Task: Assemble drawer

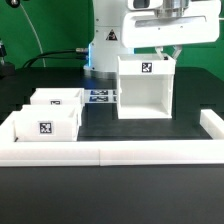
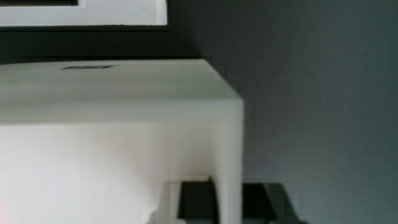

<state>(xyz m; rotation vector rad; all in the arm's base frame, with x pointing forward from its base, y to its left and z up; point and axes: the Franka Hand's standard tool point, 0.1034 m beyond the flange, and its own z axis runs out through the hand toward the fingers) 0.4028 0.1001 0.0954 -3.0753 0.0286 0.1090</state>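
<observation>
Exterior view. The drawer housing (image 1: 146, 88), a tall white box with its open front turned to the camera, is seen upright on the black table (image 1: 140, 128), a square tag on its upper front edge. The gripper (image 1: 166, 52) is positioned directly above the housing's top, at the corner toward the exterior view's right; the fingers are seen reaching down to the top edge, and the jaws are pressed nearly together, pinched on the housing's thin wall there. The Panda arm (image 1: 112, 30) is seen behind the housing. Two small open-top trays are found well apart from the housing, toward the exterior view's left: the front tray (image 1: 46, 121), tagged on its face, and the rear tray (image 1: 56, 99) just behind it, the two touching or nearly so. The marker board (image 1: 100, 97) lies flat between the trays and the housing. A low white rail (image 1: 110, 152) is noted in front of the housing, across the middle of the table.

Wrist view. The housing's white top and side wall (image 2: 107, 110) fill most of the frame. The wall's thin edge is seen running down between the two dark fingertips (image 2: 270, 200), one on each side of it. Dark table surface is recorded beside the housing.
</observation>
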